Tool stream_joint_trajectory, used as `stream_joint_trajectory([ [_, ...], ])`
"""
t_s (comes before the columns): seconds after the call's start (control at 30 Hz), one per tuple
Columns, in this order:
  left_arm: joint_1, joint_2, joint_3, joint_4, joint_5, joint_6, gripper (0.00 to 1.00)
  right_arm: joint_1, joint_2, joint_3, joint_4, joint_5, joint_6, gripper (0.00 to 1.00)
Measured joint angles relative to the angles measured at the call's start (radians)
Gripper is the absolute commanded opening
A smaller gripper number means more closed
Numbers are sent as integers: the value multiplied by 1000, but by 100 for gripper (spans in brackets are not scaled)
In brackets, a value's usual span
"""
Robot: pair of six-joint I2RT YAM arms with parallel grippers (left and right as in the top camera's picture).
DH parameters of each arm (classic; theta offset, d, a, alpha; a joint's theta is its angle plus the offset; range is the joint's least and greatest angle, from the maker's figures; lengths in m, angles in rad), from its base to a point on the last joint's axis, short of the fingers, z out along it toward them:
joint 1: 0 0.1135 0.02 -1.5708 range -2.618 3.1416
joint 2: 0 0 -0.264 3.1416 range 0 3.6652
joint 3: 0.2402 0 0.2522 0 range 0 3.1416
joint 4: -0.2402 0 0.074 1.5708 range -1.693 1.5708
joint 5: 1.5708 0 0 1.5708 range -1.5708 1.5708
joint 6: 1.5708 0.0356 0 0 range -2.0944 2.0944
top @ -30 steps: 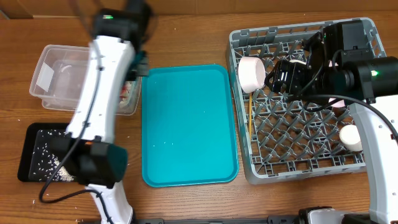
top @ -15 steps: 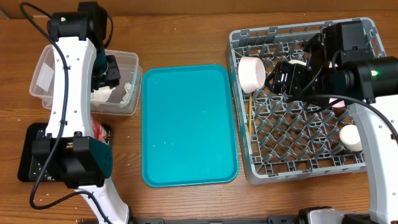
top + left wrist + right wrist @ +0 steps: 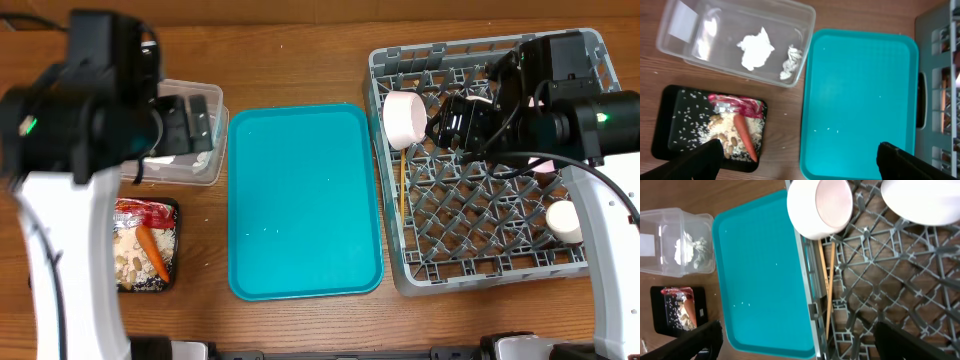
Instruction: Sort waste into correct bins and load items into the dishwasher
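Wooden table [image 3: 300, 50] seen from above, with two robot arms. At far left, a clear tub [image 3: 785, 20] with crumpled white paper [image 3: 756, 47] and a smaller white scrap inside. Just beside it, a black tray [image 3: 660, 135] holding a red wrapper [image 3: 735, 106], a carrot piece [image 3: 745, 137] and beige crumbs [image 3: 722, 132], with white grains scattered around them. In the middle, a flat teal tray [image 3: 860, 100] with a few pale specks.

At right, a grey dish rack [image 3: 480, 230]. Inside it, a white bowl [image 3: 822, 205] on its side by the edge nearest the teal tray, chopsticks [image 3: 829, 290] lying along that same edge, a second bowl [image 3: 925, 200] close by, and a small white cup [image 3: 563, 222] at the opposite edge.

Left gripper [image 3: 800, 162] over the tub, fingers spread wide, nothing between them. Right gripper [image 3: 800, 342] over the rack, likewise wide apart and empty.
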Motion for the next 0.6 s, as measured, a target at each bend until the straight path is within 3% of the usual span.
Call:
stream_joint_trajectory([
  [0.33,0,99,-26,53,30,-3,98,0,0,0,-2,0,-1,100],
  [0.4,0,134,-31,16,8,-16,96,0,0,0,-3,0,-1,100],
  [0.47,0,165,-41,-14,-41,-45,100,0,0,0,-6,0,-2,100],
  [0.6,29,180,-132,16,-114,-119,100,0,0,0,-6,0,-3,100],
])
